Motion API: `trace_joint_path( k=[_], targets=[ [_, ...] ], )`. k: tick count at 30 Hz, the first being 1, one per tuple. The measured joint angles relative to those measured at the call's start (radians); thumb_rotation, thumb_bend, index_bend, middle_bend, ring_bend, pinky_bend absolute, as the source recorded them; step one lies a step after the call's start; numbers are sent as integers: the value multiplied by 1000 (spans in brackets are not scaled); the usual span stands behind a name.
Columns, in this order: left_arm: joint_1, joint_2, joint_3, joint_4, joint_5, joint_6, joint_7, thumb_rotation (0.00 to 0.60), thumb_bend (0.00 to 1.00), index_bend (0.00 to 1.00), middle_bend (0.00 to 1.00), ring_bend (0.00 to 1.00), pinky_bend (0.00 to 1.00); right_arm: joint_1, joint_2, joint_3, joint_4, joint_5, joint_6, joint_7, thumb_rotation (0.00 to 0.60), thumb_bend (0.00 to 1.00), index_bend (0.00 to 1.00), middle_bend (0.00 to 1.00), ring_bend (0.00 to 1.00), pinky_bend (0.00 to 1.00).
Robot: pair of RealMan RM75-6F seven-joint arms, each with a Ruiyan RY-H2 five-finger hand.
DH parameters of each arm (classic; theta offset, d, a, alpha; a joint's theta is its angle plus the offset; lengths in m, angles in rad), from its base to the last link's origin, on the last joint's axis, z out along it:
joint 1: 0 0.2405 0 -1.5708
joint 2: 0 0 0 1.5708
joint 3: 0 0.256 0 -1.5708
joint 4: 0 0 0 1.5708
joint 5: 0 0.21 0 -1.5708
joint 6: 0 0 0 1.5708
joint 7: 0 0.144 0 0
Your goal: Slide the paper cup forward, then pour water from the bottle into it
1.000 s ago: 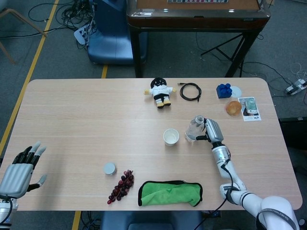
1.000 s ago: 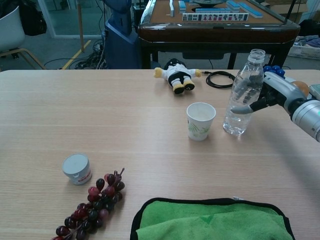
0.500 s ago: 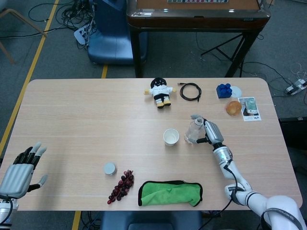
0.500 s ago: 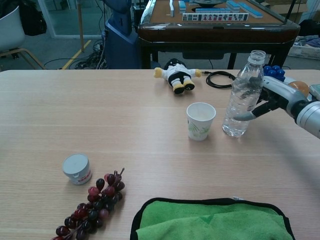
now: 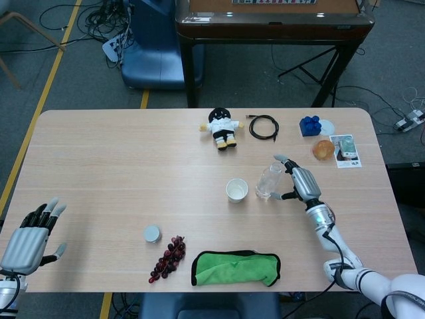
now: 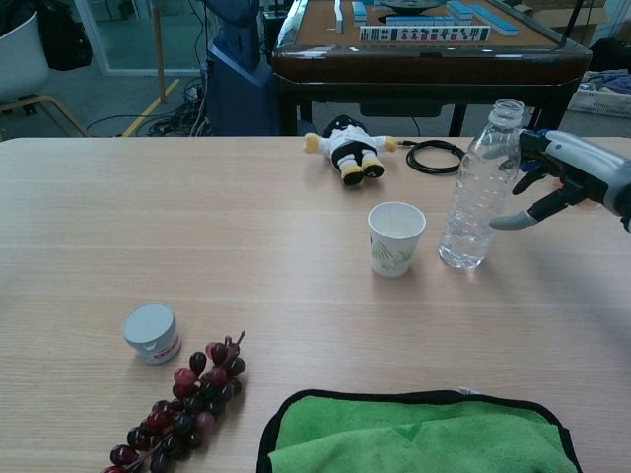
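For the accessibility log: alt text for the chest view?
An uncapped water bottle stands beside a paper cup on a wooden table, the right hand open just right of it, not touching. Nearer: green cloth, grapes.

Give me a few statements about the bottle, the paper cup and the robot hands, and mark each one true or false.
1. The bottle stands upright with no cap on. True.
2. The right robot hand grips the bottle. False: its fingers are spread, clear of the bottle.
3. The paper cup lies tipped over. False: it stands upright, left of the bottle.
4. The left robot hand holds nothing. True.
5. The green cloth covers the cup. False: it lies at the table's near edge.
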Motion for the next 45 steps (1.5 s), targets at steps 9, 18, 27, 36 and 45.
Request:
trace_joint_path(
  k=[9,18,27,36,45],
  targets=[
    [-3,-11,-12,14,-8,8,-7,600,275,96,0,0,107,-68,175,-21,-225,21,58,-307,600,0,126,146,153,317],
    [-13,-22,-38,11,-53,5,8,600,275,96,0,0,110,-160,317,-47,-417,56,160,-581,600,0,126,158,153,317],
    [-10,-46,-61,35,-48,54,2,600,275,109,0,0,156,-266,420,-84,-553,57,290,-731,600,0,126,165,153,317],
    [-1,-74,-72,70,-35,92,3,600,276,113,0,0,161,-356,460,-140,-603,-17,402,-789,600,0,126,197,153,317],
    [1,-88,-65,99,-32,95,43,600,275,113,0,0,161,-416,480,-173,-627,-112,487,-773,600,0,129,203,153,317]
  ],
)
